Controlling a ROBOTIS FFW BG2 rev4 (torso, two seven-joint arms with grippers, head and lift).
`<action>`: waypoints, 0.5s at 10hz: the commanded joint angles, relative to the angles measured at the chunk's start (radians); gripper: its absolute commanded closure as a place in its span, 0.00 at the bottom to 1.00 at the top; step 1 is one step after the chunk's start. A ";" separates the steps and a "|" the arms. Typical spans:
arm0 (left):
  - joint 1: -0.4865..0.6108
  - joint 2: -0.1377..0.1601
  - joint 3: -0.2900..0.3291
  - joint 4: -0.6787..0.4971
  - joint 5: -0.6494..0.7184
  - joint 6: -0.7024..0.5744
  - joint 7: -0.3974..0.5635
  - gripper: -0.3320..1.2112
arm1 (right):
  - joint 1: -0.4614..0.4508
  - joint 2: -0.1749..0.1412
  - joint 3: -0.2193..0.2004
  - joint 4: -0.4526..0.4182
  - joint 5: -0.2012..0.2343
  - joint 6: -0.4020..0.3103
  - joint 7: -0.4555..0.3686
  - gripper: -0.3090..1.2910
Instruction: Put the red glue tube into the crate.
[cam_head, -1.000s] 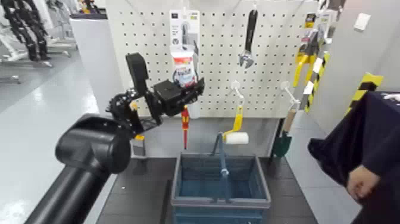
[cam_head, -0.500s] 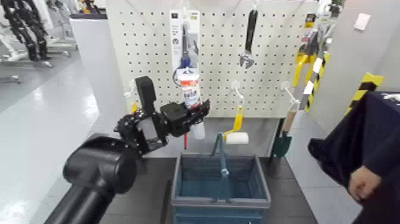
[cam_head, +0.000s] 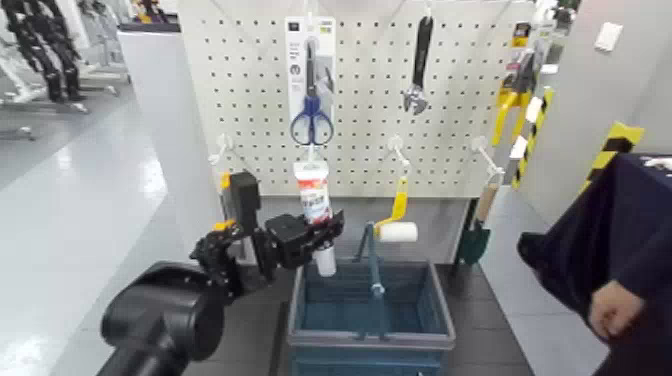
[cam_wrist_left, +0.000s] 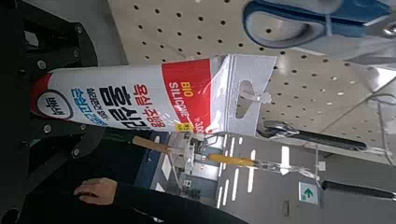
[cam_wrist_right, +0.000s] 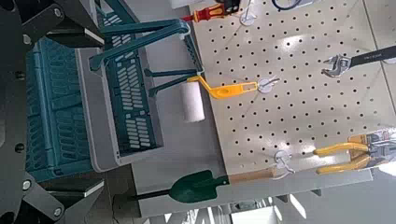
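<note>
Carrying is your step: your left gripper (cam_head: 326, 232) is closed on the red glue tube (cam_head: 314, 200), upright near the crate's (cam_head: 450, 335) rim, so next shift it over the opening and lower.

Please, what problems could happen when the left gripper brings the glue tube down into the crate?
The white cap hangs below the left gripper, near the crate's back left corner, so it might knock the rim. The raised blue handle crosses the opening and could catch the tube. The tube's long upper part stands free above the jaws, so it may tilt.
</note>
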 joint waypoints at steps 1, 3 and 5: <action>0.005 -0.003 0.002 0.067 -0.007 -0.003 -0.013 0.96 | 0.000 0.000 0.002 0.000 -0.001 0.000 0.000 0.34; 0.006 -0.004 0.000 0.108 -0.016 -0.002 -0.019 0.96 | -0.002 0.000 0.003 0.002 -0.002 0.000 0.000 0.34; 0.002 -0.011 -0.004 0.148 -0.016 -0.011 -0.024 0.96 | -0.003 -0.002 0.005 0.002 -0.004 0.000 0.000 0.34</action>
